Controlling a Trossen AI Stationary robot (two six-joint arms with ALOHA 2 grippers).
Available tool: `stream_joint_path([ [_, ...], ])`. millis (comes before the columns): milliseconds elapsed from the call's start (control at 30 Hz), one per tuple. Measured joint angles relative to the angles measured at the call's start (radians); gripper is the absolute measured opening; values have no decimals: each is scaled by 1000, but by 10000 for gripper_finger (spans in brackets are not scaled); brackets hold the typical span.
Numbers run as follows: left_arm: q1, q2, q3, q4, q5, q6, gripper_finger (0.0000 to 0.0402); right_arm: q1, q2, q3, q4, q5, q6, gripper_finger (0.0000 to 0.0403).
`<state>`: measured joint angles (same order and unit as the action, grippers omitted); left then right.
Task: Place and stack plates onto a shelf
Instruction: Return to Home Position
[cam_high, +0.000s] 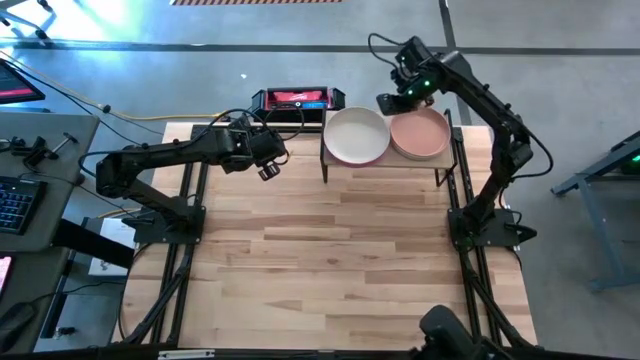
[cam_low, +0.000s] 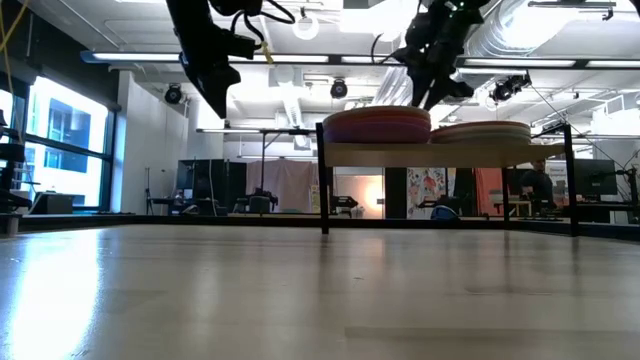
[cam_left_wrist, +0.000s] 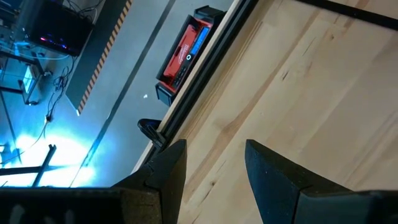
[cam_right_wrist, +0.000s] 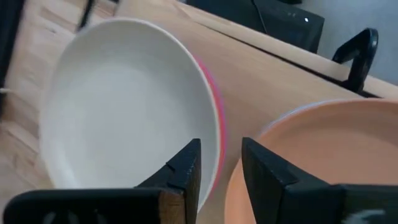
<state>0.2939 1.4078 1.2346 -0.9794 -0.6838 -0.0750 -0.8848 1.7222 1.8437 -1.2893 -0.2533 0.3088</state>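
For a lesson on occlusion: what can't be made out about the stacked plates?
High view: plates under the cream plate and peach plate, covered by them.
Low view: the plate count; rims blur together.
Right wrist view: part of the peach plate, cut off by the edge.

One cream-topped stack (cam_high: 357, 135) and one peach-topped stack (cam_high: 420, 135) are counted on one shelf (cam_high: 390, 165); one red case (cam_high: 297, 99) is seen.

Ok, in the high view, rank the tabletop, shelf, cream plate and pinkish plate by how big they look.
1. the tabletop
2. the shelf
3. the cream plate and the pinkish plate: they look alike, so I won't rank them.
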Motion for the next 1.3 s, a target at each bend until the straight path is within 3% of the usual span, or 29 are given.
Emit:
stream_joint_path([
  [133, 0, 0, 0, -4, 27, -27, 151, 16, 0, 55, -33, -5, -11, 94],
  [267, 2, -22, -15, -47, 101, -91, 143, 62, -7, 86, -69, -16, -145, 94],
  [467, 1, -153, -124, -97, 106, -221, 125, 156, -81, -2, -49, -12, -219, 94],
  [733, -1, -450, -294, -81, 175, -264, 113, 273, -315, -305, 282, -11, -71, 94],
  [933, -1, -692, -406, 27, 178, -262, 113, 354, -542, -599, 601, -7, -11, 94],
  [1300, -1, -1050, -594, 269, 282, -71, 113, 469, -824, -1070, 1190, 2, 65, 94],
])
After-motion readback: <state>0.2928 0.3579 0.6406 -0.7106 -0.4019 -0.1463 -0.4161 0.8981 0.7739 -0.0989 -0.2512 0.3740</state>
